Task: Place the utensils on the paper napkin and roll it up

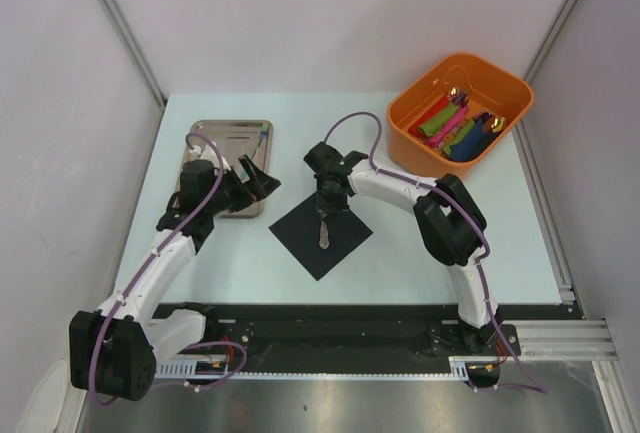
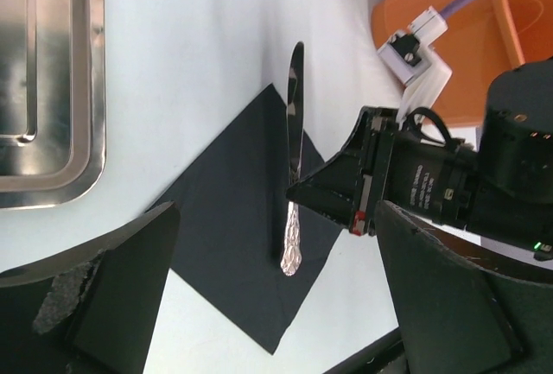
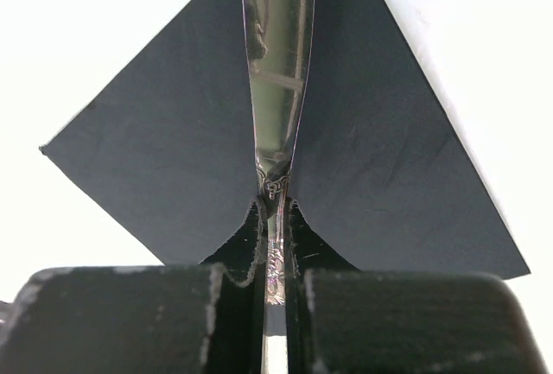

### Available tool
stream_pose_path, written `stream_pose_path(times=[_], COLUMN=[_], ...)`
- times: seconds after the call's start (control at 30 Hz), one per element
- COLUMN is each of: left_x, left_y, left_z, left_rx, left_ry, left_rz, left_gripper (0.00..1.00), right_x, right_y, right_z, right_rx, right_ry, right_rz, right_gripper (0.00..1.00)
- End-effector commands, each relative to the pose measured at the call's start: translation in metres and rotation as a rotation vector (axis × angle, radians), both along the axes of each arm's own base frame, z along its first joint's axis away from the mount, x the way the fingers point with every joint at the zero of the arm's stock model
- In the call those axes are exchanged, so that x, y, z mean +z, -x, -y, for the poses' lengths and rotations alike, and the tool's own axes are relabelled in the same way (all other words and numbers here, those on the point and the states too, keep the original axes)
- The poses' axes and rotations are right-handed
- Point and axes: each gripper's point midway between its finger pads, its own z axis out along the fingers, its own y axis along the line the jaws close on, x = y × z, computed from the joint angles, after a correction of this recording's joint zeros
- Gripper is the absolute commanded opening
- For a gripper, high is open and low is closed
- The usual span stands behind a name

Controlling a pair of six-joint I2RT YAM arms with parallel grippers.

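Utensil [image 3: 276, 63]: one slim, shiny metal piece with a knife-like blade and a patterned handle. It lies along the napkin's diagonal, handle end toward 6 o'clock in the top view. The blade tip reaches past the napkin's 12 o'clock corner.
Paper napkin [image 1: 300, 238]: black square, spread flat as a diamond at the table's centre.
Right gripper [image 1: 326, 201]: fingers clamped tight on the utensil's neck, where blade meets handle, over the napkin's 12 o'clock half.
Left gripper [image 1: 262, 181]: jaws spread wide, holding nothing, at the tray's 4 o'clock corner.
Steel tray [image 1: 225, 138]: at 10 o'clock from the napkin, apart from it.
Orange bin [image 1: 430, 148]: at 2 o'clock from the napkin, holding coloured napkin rolls.
Table [image 1: 420, 263]: pale blue top.
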Motion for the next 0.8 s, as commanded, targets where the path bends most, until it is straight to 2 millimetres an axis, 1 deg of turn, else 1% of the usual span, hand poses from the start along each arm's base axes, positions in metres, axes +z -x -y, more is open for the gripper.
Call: stream_pose_path(times=[0.0,0.33,0.57,0.77], left_x=[0.004,-0.001,-0.009,-0.011], left_y=[0.002,0.002,0.004,0.003], left_z=[0.0,-0.001,-0.003,-0.004], left_rx=[-0.023,-0.023,-0.017,-0.014], left_ry=[0.005,0.01,0.009,0.006], left_rz=[0.038,0.031,0.015,0.014], left_gripper=[1.0,1.0,1.0,1.0], right_x=[0.008,0.001,-0.006,-0.011], right_y=[-0.014,-0.016,-0.017,-0.019], right_z=[-0.007,-0.008,-0.004,-0.002], right_rx=[-0.019,-0.019,-0.03,-0.046], right_ry=[-0.027,-0.036,-0.03,-0.031], right_rz=[0.029,0.009,-0.009,-0.025], right_gripper=[0.0,0.0,0.0,0.0])
